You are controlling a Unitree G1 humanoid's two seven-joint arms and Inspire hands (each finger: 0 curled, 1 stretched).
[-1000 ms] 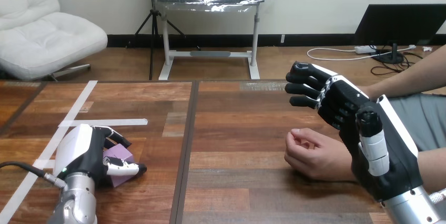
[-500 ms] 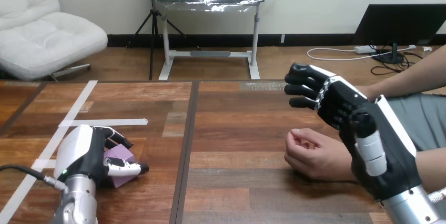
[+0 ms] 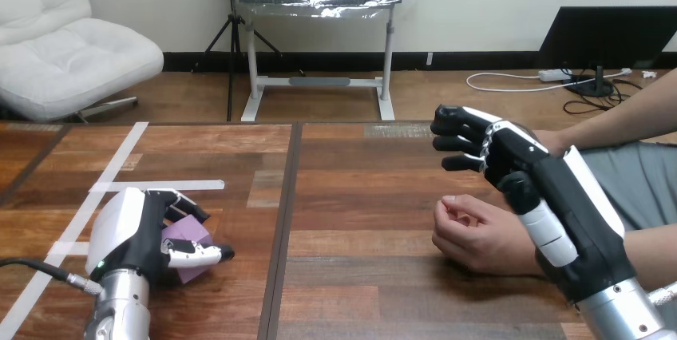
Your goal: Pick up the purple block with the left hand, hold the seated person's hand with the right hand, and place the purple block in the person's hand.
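Note:
The purple block [image 3: 185, 238] lies on the table at the lower left, under my left hand [image 3: 132, 232]. That hand's fingers curl over the block's far side and its thumb runs along the near side. The person's hand [image 3: 475, 234] rests on the table at the right, loosely curled with the palm turned left. My right hand [image 3: 551, 200] hovers just behind and above it, fingers relaxed and spread toward the left, thumb pointing up and to the left in front of the person's wrist. I see a gap between my right hand and the person's hand.
White tape strips [image 3: 152, 187] cross the left part of the wooden table [image 3: 351, 196]. A dark seam [image 3: 283, 220] runs down the table's middle. The person's forearm [image 3: 659, 248] lies along the right edge.
My left hand has shifted slightly forward and right with the block in it. My right hand has tipped left and lowered a little toward the person's hand.

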